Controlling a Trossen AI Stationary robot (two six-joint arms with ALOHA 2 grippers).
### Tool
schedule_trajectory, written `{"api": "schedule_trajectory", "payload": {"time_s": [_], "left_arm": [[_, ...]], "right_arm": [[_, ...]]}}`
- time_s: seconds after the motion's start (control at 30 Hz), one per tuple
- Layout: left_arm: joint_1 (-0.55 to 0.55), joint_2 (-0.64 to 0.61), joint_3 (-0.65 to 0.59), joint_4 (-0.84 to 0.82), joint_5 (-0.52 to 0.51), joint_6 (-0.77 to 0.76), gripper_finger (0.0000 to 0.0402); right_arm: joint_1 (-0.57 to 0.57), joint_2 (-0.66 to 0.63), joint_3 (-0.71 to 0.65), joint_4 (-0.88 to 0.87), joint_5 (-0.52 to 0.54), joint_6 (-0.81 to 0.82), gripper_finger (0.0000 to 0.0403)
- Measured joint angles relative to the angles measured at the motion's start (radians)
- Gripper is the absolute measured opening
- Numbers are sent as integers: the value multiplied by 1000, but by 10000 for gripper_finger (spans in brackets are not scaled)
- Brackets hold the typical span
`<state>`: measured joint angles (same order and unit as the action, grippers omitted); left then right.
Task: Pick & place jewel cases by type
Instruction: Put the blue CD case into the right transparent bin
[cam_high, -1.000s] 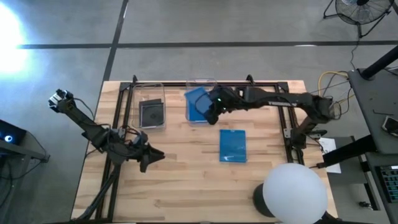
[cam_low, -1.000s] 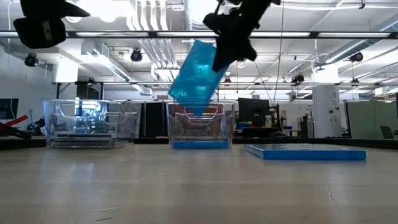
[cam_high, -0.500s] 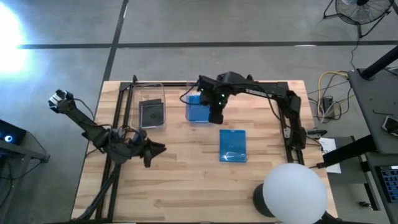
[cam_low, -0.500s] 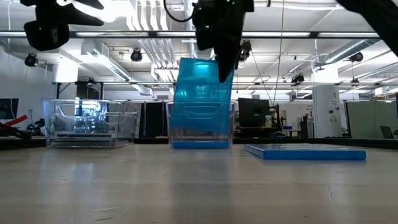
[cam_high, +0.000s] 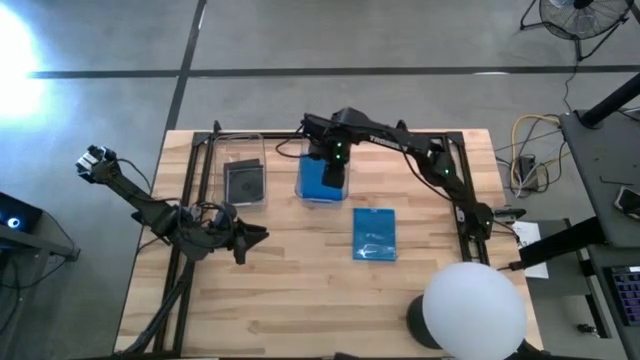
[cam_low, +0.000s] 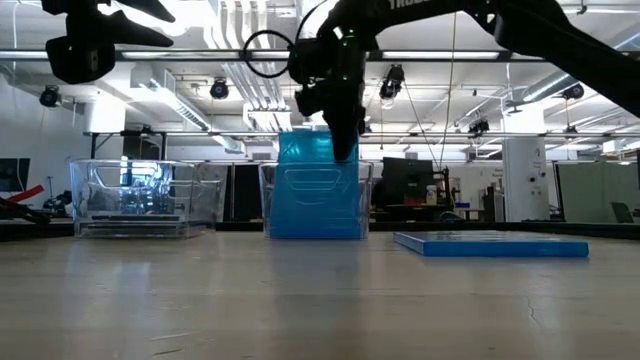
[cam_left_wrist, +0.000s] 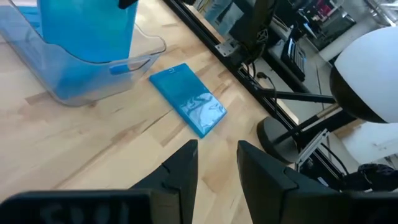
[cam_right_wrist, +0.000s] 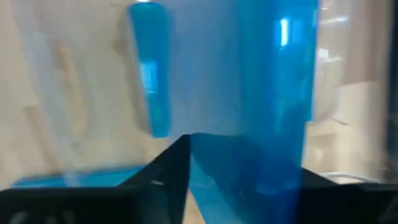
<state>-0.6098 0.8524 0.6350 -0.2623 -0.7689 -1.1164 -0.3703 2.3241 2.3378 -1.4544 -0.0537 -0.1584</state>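
We see the right gripper (cam_low: 340, 140) over the middle clear bin (cam_high: 322, 190), fingers parted around the upright blue jewel case (cam_low: 315, 185); left gripper (cam_high: 250, 238) narrowly open, idle.

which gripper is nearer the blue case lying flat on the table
Right. The right gripper is over the clear bin, just behind the flat blue case. The left gripper is farther off, level with it toward the left edge.

Right pincer (cam_high: 335, 172) lowered, far centre, fingers parted; left pincer (cam_high: 250, 238) parked near-left, narrowly parted.
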Motion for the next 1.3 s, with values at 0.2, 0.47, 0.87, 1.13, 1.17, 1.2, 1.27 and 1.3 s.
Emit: {"api": "schedule_trajectory", "payload": {"time_s": [0.2, 0.47, 0.87, 1.13, 1.17, 1.2, 1.27, 1.3], "left_arm": [[0, 0, 0, 0, 9, 6, 94], [0, 0, 0, 0, 12, 47, 94], [0, -16, 0, -13, 74, 63, 94], [0, -33, 0, -26, 83, 62, 94], [0, -33, 0, -26, 88, 63, 94], [0, -33, 0, -26, 94, 65, 94], [0, -32, 0, -27, 104, 66, 94], [0, -32, 0, -28, 106, 66, 94]], "right_arm": [[1, 3, 16, 2, 212, 40, 205], [9, -46, 13, 73, 284, 71, 295], [45, -30, -33, 181, 334, 156, 308], [120, -92, -67, 106, 392, 526, 295], [137, -98, -74, 75, 394, 556, 293], [155, -102, -83, 51, 391, 574, 291], [195, -115, -111, 9, 376, 602, 287], [218, -126, -128, -9, 364, 608, 284]]}}
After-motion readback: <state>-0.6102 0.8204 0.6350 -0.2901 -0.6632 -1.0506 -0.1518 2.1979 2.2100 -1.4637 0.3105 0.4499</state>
